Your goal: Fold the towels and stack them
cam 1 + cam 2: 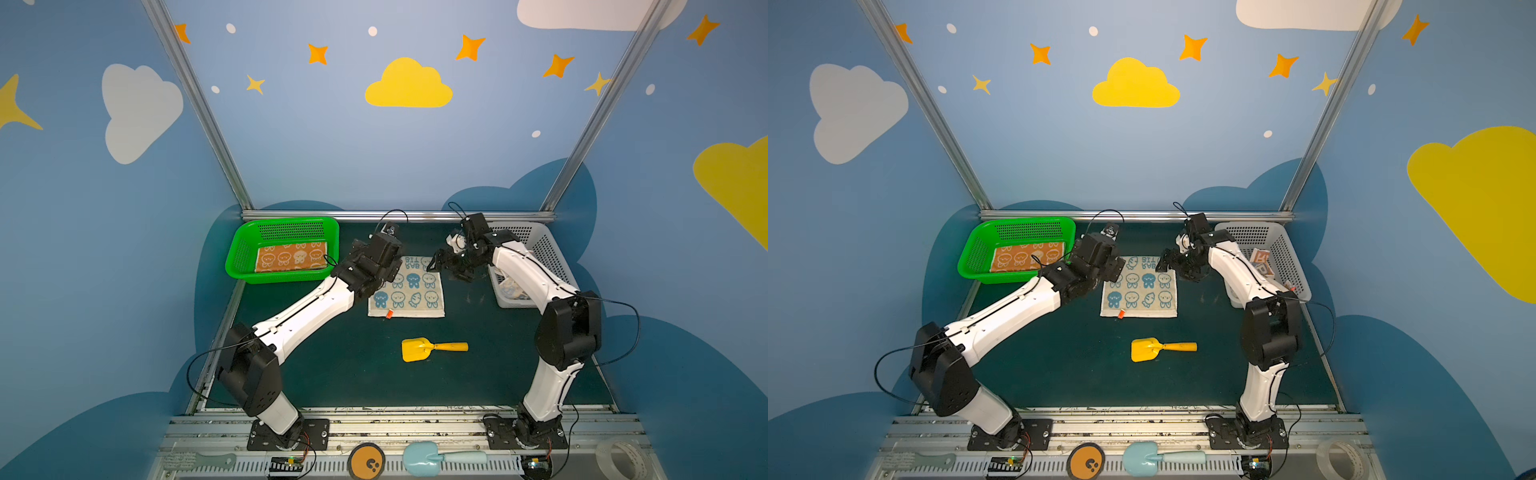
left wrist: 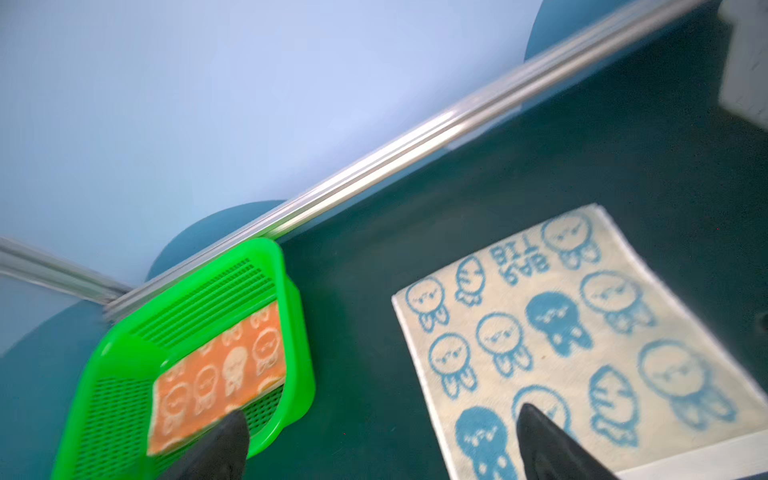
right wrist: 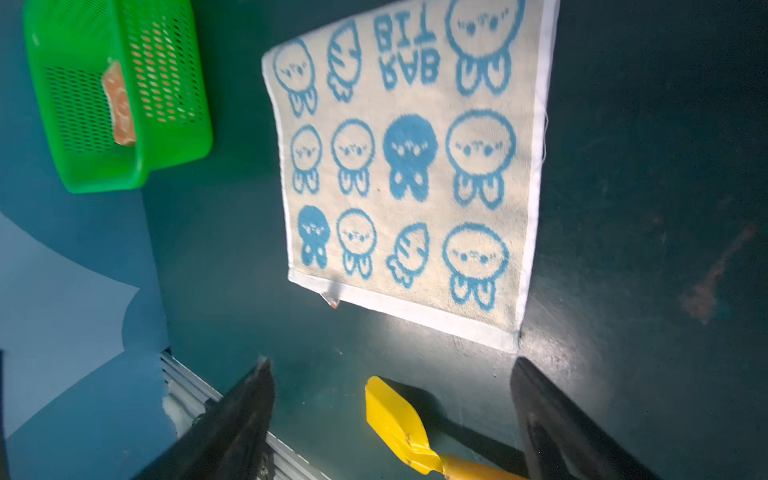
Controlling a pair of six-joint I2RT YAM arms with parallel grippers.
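place: robot lab booth | evidence: two bolted-down arms (image 1: 307, 309) (image 1: 524, 266), aluminium frame (image 1: 399, 215), cloud-painted wall panels (image 1: 408, 85)

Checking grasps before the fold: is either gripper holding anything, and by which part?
Nothing held: left gripper and right gripper both stand open; the blue-faced towel lies flat.

Bare mat (image 1: 332, 370) up front save the shovel (image 1: 420, 349) (towel (image 1: 415, 300), green basket (image 1: 244, 254), white basket (image 1: 545, 249) behind)

- Cream-blue towel (image 1: 409, 286): blue cartoon faces, "RAB BIT" lettering, spread flat and unfolded mid-surface (image 1: 332, 365).
- Orange towel (image 1: 291, 257): white faces, folded, lying flat inside green basket (image 1: 249, 232).
- Lettered towel (image 1: 1261, 262): cream with block letters, in white basket (image 1: 1287, 257), mostly hidden.
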